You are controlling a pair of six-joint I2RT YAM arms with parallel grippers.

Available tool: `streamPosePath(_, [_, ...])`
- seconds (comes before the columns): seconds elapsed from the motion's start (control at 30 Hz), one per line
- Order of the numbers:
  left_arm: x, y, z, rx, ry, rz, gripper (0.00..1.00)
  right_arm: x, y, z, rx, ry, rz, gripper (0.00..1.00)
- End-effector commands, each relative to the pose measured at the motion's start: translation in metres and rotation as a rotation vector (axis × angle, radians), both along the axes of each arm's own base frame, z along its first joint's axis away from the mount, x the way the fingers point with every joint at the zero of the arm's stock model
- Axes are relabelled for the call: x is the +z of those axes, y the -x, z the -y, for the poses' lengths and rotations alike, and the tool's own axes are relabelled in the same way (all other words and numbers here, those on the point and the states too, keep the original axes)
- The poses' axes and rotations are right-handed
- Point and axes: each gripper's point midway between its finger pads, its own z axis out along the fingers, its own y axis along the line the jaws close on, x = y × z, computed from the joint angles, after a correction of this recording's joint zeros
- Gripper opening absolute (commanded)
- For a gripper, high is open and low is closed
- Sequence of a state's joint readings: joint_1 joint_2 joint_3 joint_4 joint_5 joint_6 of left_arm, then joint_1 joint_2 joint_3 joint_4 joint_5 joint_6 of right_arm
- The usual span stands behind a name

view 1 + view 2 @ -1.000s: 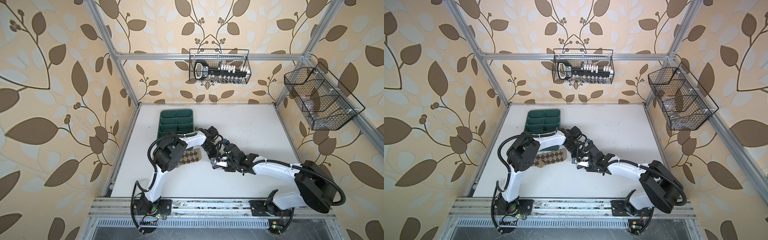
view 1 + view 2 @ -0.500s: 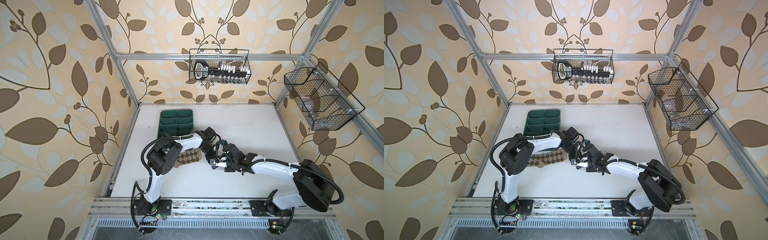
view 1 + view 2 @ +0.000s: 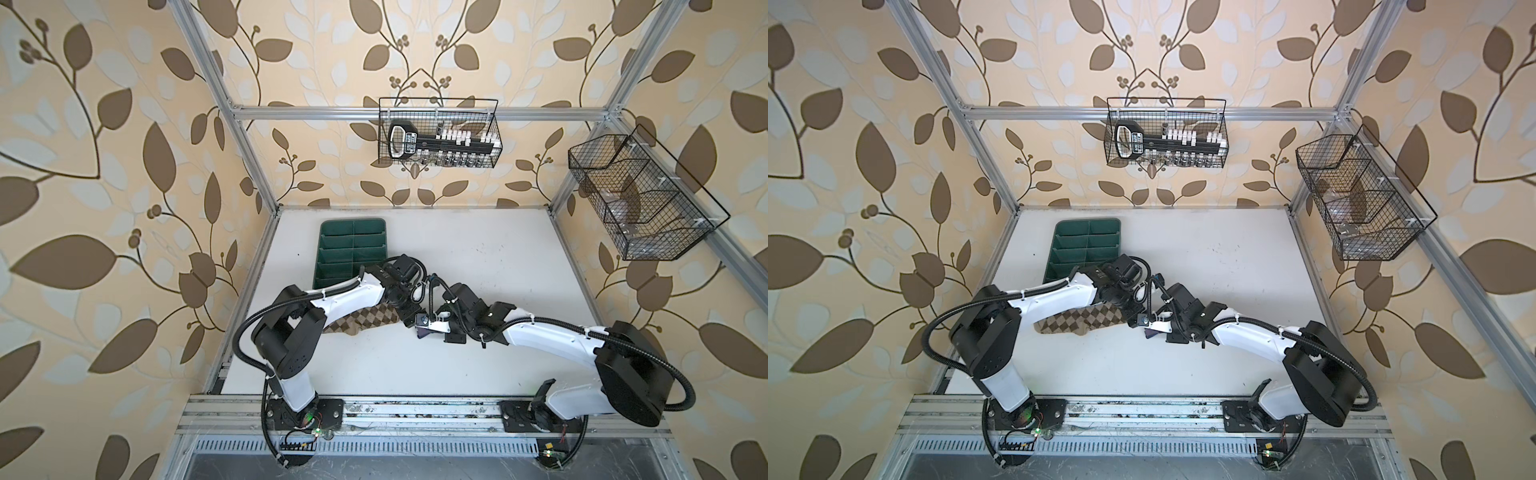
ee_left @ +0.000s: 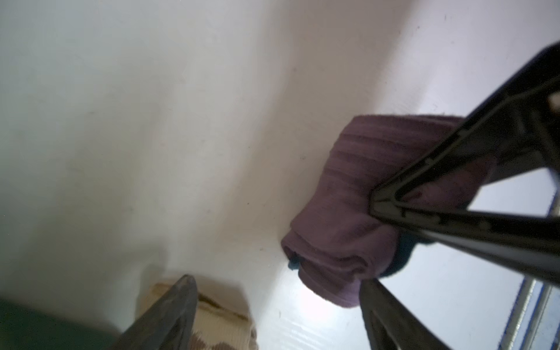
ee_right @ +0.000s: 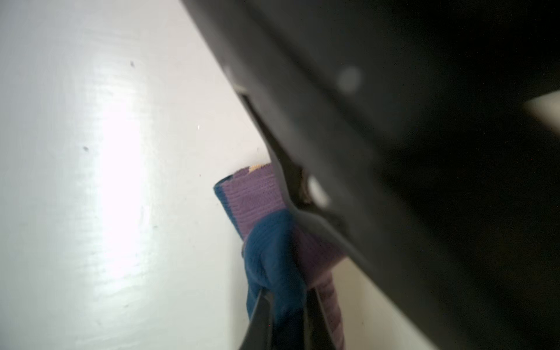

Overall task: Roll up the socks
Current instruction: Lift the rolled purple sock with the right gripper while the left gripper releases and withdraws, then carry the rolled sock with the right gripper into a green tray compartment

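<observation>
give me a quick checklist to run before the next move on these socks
1. right gripper shut on the purple sock: ok
2. left gripper open, holding nothing: ok
3. purple sock bundle tight all round: cannot tell, its far side is hidden
4. argyle sock rolled: not ok, it lies flat on the table
5. room between the two grippers: cannot tell, they sit very close in both top views
</observation>
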State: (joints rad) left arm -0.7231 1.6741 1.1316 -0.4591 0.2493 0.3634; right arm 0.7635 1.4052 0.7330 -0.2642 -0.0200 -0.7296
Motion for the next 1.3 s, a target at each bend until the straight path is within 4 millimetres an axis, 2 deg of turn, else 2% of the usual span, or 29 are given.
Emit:
streamPosePath(0.0, [0.105,0.040,0.014,-0.072,0.239,0.108,0.98,-0.040,0.011,0.083,-0.281,0.273,-0.101,0.00])
streamPosePath(0.07, [0.116,0.031,0.001,-0.007,0.229,0.197,0.99,-0.036,0.010,0.084,-0.285,0.261,-0.090,0.00])
streamPosePath(0.17, [0.126,0.026,-0.015,0.045,0.209,0.274,0.99,-0.035,0.008,0.084,-0.293,0.257,-0.090,0.00])
streamPosePath(0.33, [0.147,0.037,-0.029,0.072,0.261,0.326,0.99,-0.041,0.008,0.082,-0.304,0.255,-0.111,0.00])
streamPosePath(0.4, [0.160,0.033,-0.041,0.139,0.281,0.382,0.99,-0.038,0.006,0.080,-0.310,0.239,-0.104,0.00])
streamPosePath(0.47, [0.185,0.025,-0.060,0.270,0.335,0.474,0.99,-0.031,0.003,0.075,-0.316,0.197,-0.087,0.00])
streamPosePath(0.57, [0.210,0.030,-0.077,0.340,0.436,0.562,0.99,-0.017,-0.003,0.068,-0.320,0.136,-0.061,0.00])
streamPosePath(0.7, [0.227,0.026,-0.113,0.543,0.474,0.622,0.99,0.014,-0.015,0.052,-0.333,-0.014,-0.013,0.00])
streamPosePath(0.77, [0.232,0.024,-0.133,0.650,0.488,0.656,0.99,0.037,-0.021,0.043,-0.339,-0.122,0.020,0.00])
streamPosePath(0.9, [0.236,0.017,-0.186,0.964,0.497,0.739,0.99,0.095,-0.035,0.029,-0.352,-0.336,0.118,0.00])
streamPosePath(1.03, [0.228,0.028,-0.201,0.987,0.468,0.723,0.99,0.147,-0.046,0.011,-0.325,-0.494,0.197,0.00])
streamPosePath(1.1, [0.225,0.034,-0.206,1.000,0.474,0.705,0.99,0.164,-0.051,-0.003,-0.293,-0.526,0.215,0.00])
streamPosePath(1.27, [0.227,0.051,-0.233,1.094,0.503,0.680,0.99,0.179,-0.076,-0.053,-0.204,-0.497,0.198,0.00])
